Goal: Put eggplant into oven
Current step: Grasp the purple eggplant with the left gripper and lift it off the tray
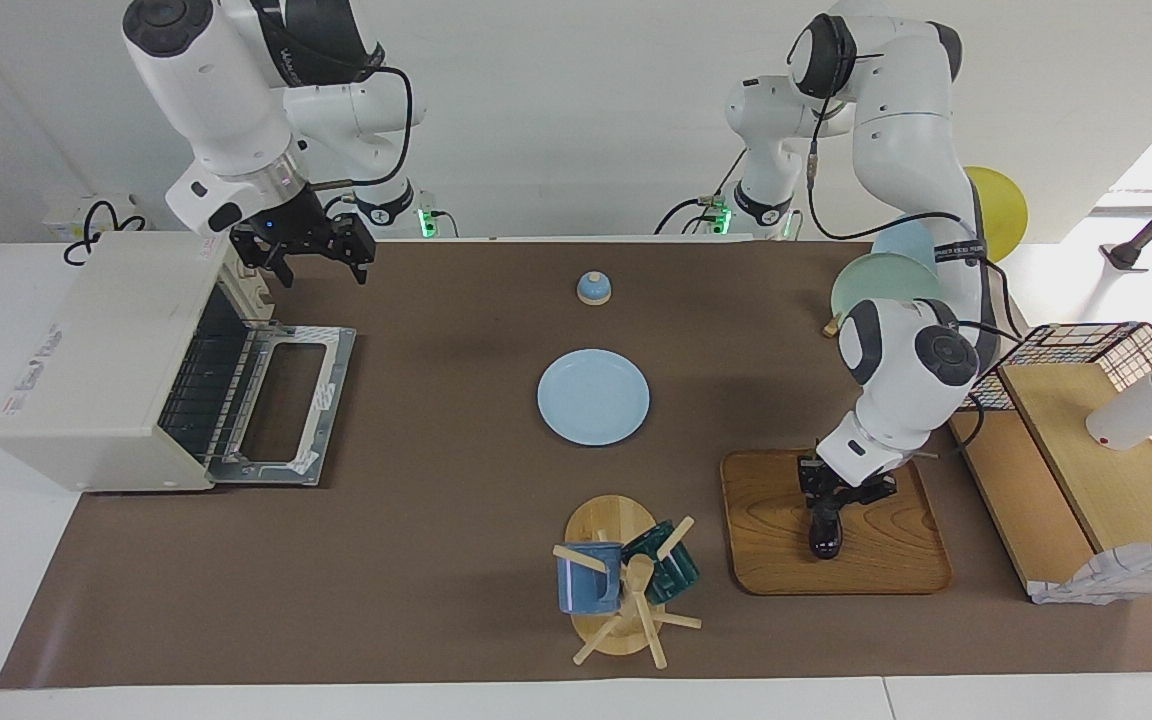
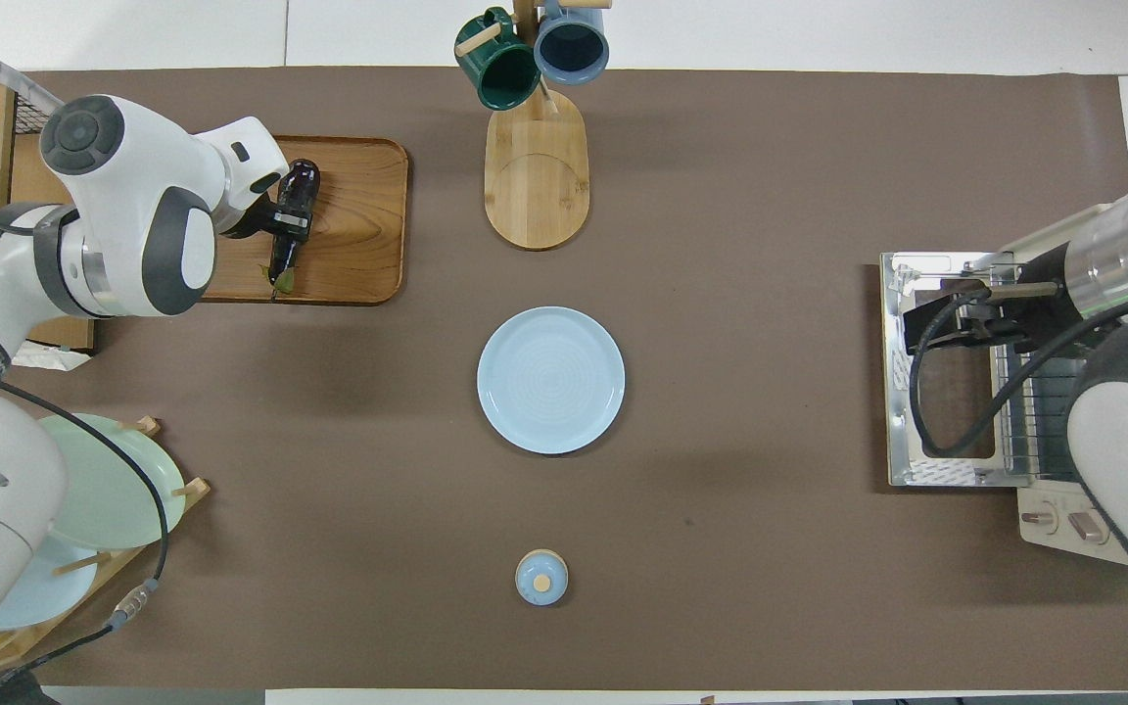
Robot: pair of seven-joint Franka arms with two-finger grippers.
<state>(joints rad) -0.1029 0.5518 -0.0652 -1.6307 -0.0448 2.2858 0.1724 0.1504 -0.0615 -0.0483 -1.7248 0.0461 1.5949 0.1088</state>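
The dark purple eggplant lies on a wooden tray at the left arm's end of the table; the overhead view shows it with its stem end pointing toward the robots. My left gripper is down on the eggplant's middle, its fingers closed around it. The cream-white oven stands at the right arm's end with its door dropped open and the wire rack showing. My right gripper is open and empty, in the air over the door, and also shows in the overhead view.
A light blue plate lies mid-table, with a small blue lid nearer to the robots. A mug tree with a blue and a green mug stands near the table's edge farthest from the robots. A plate rack and a wooden shelf with a wire basket stand at the left arm's end.
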